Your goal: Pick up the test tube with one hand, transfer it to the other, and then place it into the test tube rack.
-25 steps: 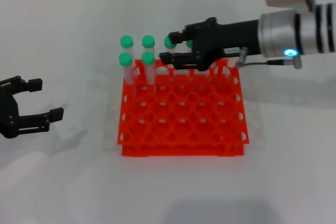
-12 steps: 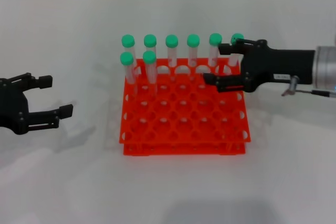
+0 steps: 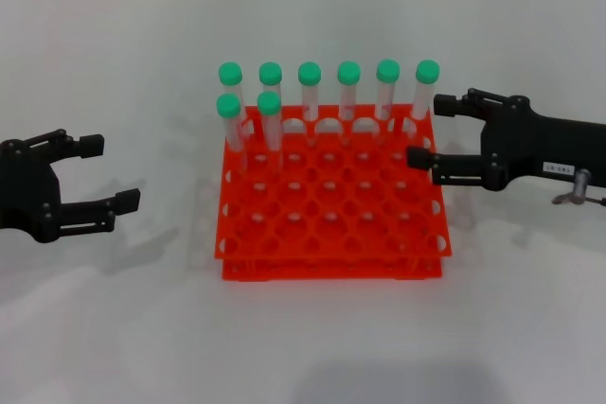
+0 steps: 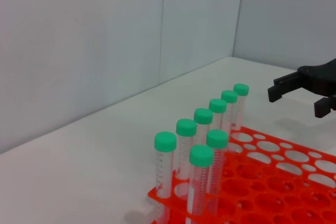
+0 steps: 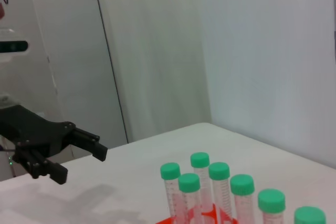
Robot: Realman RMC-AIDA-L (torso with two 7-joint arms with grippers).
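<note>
The head view alone takes in the whole layout: the orange-red test tube rack (image 3: 331, 201) sits mid-table, the left gripper (image 3: 99, 172) is well off to its left with its two fingers spread and nothing between them, and the right gripper (image 3: 424, 130), carrying a small white label, is at the rack's right edge, also spread wide and empty. Eight green-capped tubes stand upright in the rack, six along the far row and two more in the second row at the left end. The test tube (image 3: 424, 92) at the right end of the far row stands just beside the right gripper's upper finger, not touching it. The left wrist view shows the same tubes from low at the rack's left corner, with the right gripper (image 4: 296, 95) beyond the row, its lower finger cut off by the frame edge. The right wrist view shows only the caps and upper bodies of the tubes, the nearest ones cropped; the rack (image 5: 210, 216) is barely visible there, and the left gripper (image 5: 79, 156) is open in the background.
</note>
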